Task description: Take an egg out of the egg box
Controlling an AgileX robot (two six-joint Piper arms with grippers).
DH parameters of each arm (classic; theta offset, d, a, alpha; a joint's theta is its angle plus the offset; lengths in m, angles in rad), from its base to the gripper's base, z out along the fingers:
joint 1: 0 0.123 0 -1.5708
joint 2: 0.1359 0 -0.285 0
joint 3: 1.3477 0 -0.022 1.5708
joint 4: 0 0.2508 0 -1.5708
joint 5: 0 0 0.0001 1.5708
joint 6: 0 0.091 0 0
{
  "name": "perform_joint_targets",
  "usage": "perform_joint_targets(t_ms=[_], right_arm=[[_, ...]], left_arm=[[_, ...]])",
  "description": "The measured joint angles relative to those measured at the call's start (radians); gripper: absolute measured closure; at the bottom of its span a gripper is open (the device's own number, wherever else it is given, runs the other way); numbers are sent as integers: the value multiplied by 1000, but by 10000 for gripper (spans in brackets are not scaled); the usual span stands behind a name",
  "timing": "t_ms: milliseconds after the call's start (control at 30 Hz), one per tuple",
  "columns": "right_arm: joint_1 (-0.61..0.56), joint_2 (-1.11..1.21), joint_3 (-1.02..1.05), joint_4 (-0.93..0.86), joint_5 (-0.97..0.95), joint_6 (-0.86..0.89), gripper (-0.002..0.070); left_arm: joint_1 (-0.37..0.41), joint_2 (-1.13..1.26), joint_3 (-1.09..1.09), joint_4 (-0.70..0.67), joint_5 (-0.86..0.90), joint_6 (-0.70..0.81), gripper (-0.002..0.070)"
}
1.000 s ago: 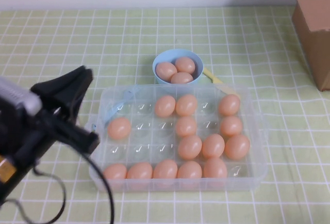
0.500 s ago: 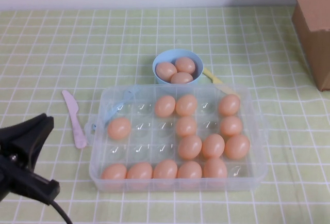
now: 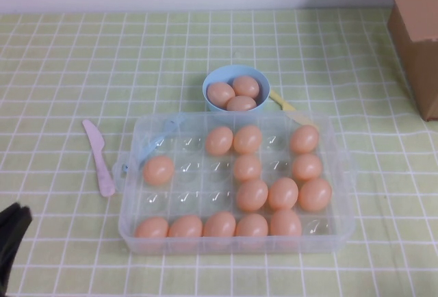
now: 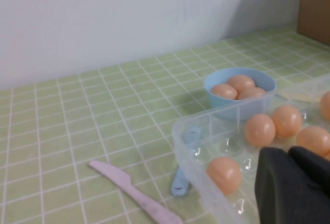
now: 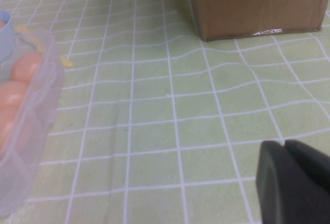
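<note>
The egg box (image 3: 236,181) is lying mid-table, long axis running left-right, pale latch facing left. An egg (image 3: 158,170) is sitting at its left end. My left gripper (image 3: 9,232) is hanging near-left, my right gripper (image 5: 294,182) right of the box; both are pressed together, empty.

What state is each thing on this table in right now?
egg box: lid off, partly filled with eggs.
blue bowl: upright, holding three eggs.
pink knife: flat on the cloth beside the box.
left gripper: near the box's corner.
right gripper: over bare cloth, away from the box.
</note>
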Motion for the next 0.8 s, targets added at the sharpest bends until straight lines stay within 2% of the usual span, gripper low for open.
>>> perform_joint_targets(t_ms=[167, 300, 500, 600, 800], right_arm=[[0, 0, 0, 0, 0, 0, 694], [0, 0, 0, 0, 0, 0, 694], [0, 0, 0, 0, 1, 0, 694], [0, 0, 0, 0, 1, 0, 694], [0, 0, 0, 0, 1, 0, 694]], left_arm=[[104, -172, 106, -22, 8, 0, 677], [219, -280, 152, -51, 31, -1, 677], [362, -303, 209, -98, 53, -1, 677], [388, -303, 240, -100, 49, -1, 677], [390, -303, 243, -102, 150, 10, 678]])
